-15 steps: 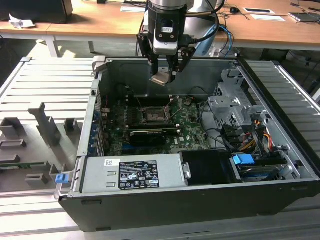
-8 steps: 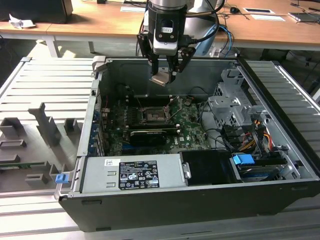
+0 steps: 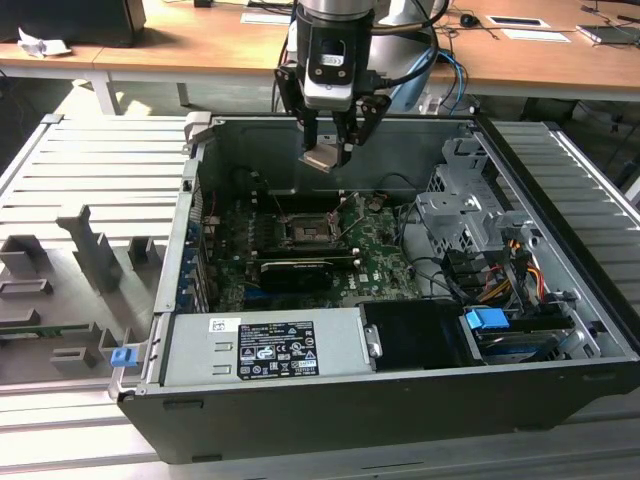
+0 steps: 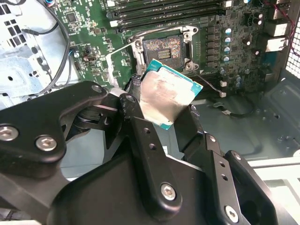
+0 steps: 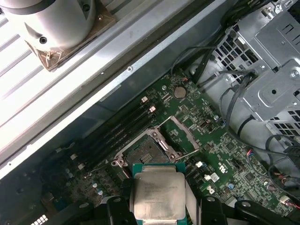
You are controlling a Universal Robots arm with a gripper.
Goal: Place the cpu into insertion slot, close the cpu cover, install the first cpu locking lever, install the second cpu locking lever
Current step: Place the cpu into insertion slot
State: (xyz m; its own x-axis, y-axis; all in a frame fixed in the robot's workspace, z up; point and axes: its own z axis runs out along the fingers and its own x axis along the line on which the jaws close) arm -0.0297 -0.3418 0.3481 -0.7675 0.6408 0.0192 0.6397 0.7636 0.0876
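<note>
Silvery-grey cpu [image 3: 322, 160] held in the gripper [image 3: 328, 152] above the open computer case [image 3: 250, 155]: no step completed
You see its fingers [image 4: 143, 136] clamped on the chip's edges, well apart from the green circuit board [image 3: 385, 250]. The insertion slot [image 4: 164, 49] lies bare, so seating, closing the cpu cover [image 5: 183, 135] and the two locking steps are left to do. The exterior view gives you the height over the board; the second wrist view shows the empty contacts; the first wrist view shows the cover seemingly swung open beside the slot
</note>
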